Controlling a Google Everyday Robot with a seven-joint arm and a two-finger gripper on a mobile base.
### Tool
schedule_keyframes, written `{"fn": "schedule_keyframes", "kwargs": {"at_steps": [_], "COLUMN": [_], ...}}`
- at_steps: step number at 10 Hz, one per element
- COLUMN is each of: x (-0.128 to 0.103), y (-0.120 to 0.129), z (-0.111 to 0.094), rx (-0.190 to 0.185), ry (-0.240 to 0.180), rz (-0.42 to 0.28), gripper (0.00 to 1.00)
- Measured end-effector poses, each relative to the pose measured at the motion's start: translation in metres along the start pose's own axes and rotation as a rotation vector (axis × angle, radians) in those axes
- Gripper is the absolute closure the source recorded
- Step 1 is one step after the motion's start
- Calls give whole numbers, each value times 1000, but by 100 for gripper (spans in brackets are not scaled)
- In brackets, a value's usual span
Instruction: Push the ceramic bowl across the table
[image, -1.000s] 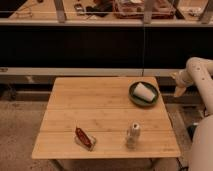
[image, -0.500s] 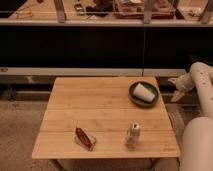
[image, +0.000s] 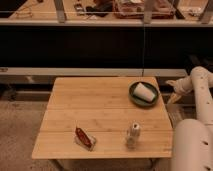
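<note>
The ceramic bowl (image: 150, 102) is sitting near the far right corner of the table (image: 95, 110), close to the right edge. It is showing as a shallow, round, dark-green dish with a darker rim, low and plate-like. A white cup (image: 143, 91) is lying on its side inside it, covering much of the dish's middle and leaving a ring of green showing around it.

Just beyond the table's right edge, the gripper (image: 173, 93) is hovering beside the bowl at about the same height, apart from it and touching nothing. Its fingers are standing spread wide and are holding nothing. The white arm (image: 201, 92) is reaching in from the right side, and a bulky white segment (image: 192, 146) of it is filling the lower right corner, overlapping the table's near right corner.

The light bamboo planks to the left of the bowl are lying bare. Toward the near edge, a small pale bottle-like item (image: 132, 134) is standing upright, well in front of the bowl. Left of that, a red packet (image: 85, 137) is lying at a slant. Both are sitting well apart from the bowl.

Behind the table, a dark panel (image: 100, 47) is running across the view, with a cluttered counter (image: 125, 10) above it.
</note>
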Motion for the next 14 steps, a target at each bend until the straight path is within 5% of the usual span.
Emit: {"fn": "schedule_keyframes", "kwargs": {"at_steps": [4,9,14], "x": [-23,-74,-111], "y": [-1,17,16], "z": [23,56,69], "rx": [18,-75,-114], "ry": [-110,-235,-295], "rz": [22,-28,-115], "gripper": [20,20,20]}}
